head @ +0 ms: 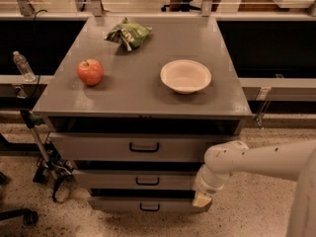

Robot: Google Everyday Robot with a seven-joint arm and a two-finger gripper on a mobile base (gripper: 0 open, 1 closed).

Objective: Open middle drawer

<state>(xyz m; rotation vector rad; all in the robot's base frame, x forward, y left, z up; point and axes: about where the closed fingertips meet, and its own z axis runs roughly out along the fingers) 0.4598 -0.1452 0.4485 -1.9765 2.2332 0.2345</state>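
The middle drawer (108,179) sat second in the cabinet (133,95), its long axis running 9 to 3 o'clock and its handle face toward 6. The arm (266,159) entered from 3 o'clock and bent down. The gripper (201,199) hung at the drawer's 3 o'clock end; whether it was open or closed could not be told.

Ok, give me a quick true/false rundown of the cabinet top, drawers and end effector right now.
The apple sits left of the bowl on the cabinet top. True.
The green bag lies inside the bowl. False: it lies apart, toward the back.
The end effector is at the handle of the middle drawer. False: it is low at the drawers' right end, away from that handle.
A water bottle stands left of the cabinet. True.
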